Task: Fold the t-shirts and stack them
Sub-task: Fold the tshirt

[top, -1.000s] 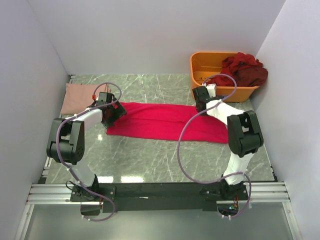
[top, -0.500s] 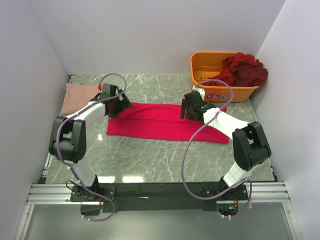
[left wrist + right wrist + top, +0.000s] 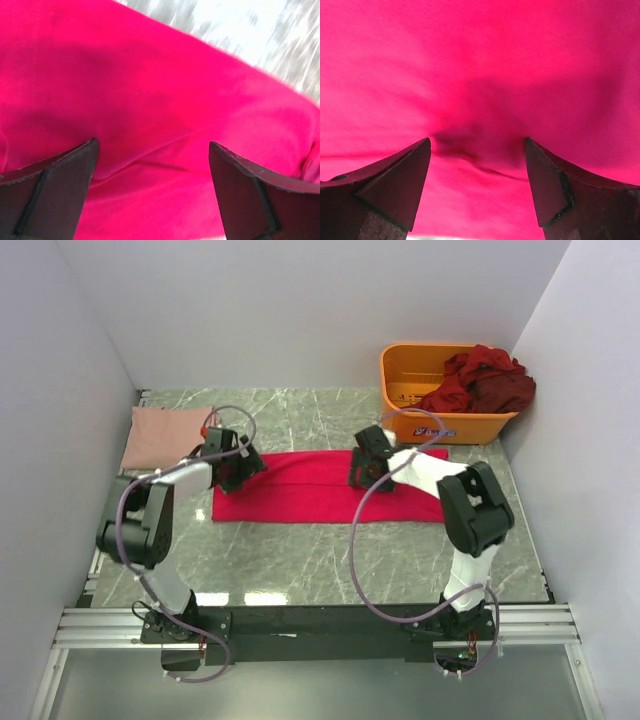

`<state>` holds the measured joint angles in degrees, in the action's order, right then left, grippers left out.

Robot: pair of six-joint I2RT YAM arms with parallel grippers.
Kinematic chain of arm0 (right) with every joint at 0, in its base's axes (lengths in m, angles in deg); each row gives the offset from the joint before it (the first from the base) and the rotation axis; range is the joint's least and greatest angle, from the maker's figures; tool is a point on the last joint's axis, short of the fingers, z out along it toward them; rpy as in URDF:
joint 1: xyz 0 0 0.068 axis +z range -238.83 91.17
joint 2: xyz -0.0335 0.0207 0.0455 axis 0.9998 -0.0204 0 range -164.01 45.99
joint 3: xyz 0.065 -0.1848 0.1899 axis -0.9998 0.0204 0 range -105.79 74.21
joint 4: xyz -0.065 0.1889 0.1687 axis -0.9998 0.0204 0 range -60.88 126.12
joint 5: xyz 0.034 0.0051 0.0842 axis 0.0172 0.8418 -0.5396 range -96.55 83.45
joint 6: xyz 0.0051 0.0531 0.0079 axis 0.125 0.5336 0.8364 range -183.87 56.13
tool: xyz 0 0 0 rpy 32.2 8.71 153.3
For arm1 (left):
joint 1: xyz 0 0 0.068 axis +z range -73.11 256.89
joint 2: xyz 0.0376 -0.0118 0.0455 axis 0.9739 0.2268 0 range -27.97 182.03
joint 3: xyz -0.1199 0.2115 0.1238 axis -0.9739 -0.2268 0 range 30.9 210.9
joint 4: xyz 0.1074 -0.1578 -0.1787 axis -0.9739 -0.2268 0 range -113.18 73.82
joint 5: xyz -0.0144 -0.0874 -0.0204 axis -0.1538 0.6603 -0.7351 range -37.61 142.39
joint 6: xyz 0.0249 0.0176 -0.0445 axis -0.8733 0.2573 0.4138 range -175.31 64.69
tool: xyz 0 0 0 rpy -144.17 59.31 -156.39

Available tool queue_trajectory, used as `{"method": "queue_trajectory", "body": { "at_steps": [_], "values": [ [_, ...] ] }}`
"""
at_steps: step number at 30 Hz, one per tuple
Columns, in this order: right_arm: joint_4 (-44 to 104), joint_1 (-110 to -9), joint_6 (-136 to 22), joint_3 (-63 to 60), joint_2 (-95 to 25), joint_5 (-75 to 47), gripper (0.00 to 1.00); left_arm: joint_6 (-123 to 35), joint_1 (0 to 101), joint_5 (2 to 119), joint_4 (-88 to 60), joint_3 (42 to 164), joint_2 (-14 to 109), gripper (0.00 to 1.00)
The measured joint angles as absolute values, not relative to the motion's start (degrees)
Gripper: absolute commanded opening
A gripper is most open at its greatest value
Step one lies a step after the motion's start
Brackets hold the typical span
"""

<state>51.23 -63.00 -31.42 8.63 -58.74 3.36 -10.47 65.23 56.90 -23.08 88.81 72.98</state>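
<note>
1. Now the table (image 3: 300,560) carries the red shirt (image 3: 300,498) as a long band across its middle, with the pale shirt (image 3: 160,435) at far left and the bin (image 3: 470,427) at far right.
2. Bent low, the left arm (image 3: 175,478) reaches the band's left end; the right arm (image 3: 430,472) curls inward over its middle.
3. Both the left fingers (image 3: 55,185) and the right fingers (image 3: 395,185) are spread wide, tips down on red cloth, with a crease between each pair.
4. Half a second ago only the right pair sat farther back, and the band's near right corner dipped lower.

red t-shirt (image 3: 300,485): soft matt cloth; bin (image 3: 393,375): glossy orange plastic; table (image 3: 300,560): polished marble
</note>
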Motion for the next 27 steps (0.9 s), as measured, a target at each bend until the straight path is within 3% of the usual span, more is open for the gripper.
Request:
{"method": "queue_trajectory", "body": {
  "at_steps": [10, 22, 27],
  "values": [
    [51.4, -53.6, -40.0, -12.9, -73.6, -7.9, 0.82, -2.1, 57.3, 54.0, -32.4, 68.3, 50.0, 0.99],
    [61.6, -54.9, -56.7, -56.8, -98.2, -17.2, 0.83, 6.7, 49.3, 58.4, -39.6, 59.2, 35.9, 0.99],
    [64.1, -57.9, -58.0, -55.1, -96.5, -18.6, 0.83, 6.7, 47.5, 60.2, -40.0, 59.3, 36.0, 0.99]
  ]
}}
